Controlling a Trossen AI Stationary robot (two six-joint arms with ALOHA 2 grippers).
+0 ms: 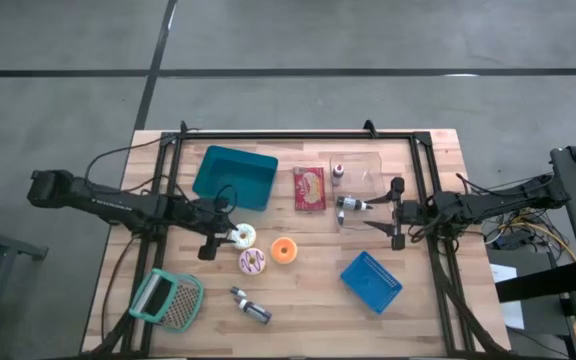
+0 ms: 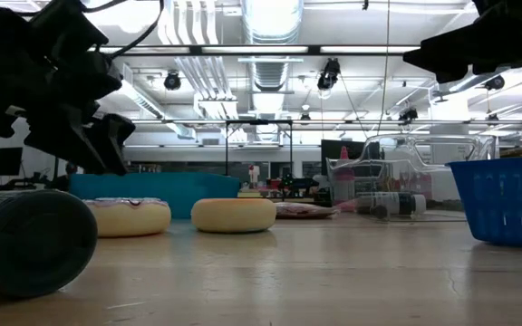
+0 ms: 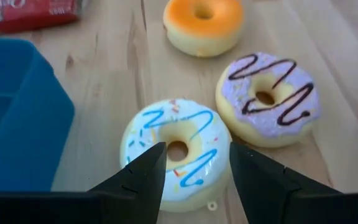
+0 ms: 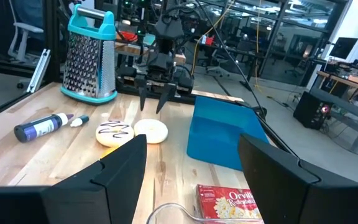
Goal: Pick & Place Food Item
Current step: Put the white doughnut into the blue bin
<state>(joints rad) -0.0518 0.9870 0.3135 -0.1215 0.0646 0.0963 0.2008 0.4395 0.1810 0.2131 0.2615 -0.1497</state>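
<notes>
Three donuts lie flat on the wooden table: a white one with blue squiggles [image 1: 241,236] [image 3: 176,149], a lilac one with brown squiggles [image 1: 253,262] [image 3: 267,98] and an orange one [image 1: 285,250] [image 3: 204,23]. My left gripper [image 1: 215,236] [image 3: 194,157] is open and points down, with its fingertips just above the white donut; the right wrist view [image 4: 154,99] shows a gap between them. My right gripper [image 1: 396,213] [image 4: 191,155] is open and empty at the table's right side.
A teal bin [image 1: 234,177] stands just beyond the left gripper. A red popcorn packet [image 1: 309,188], a clear container [image 1: 360,170] and a small bottle [image 1: 353,204] lie at the far middle. A blue basket [image 1: 371,281], a grater [image 1: 166,300] and a dark bottle [image 1: 251,306] lie near the front.
</notes>
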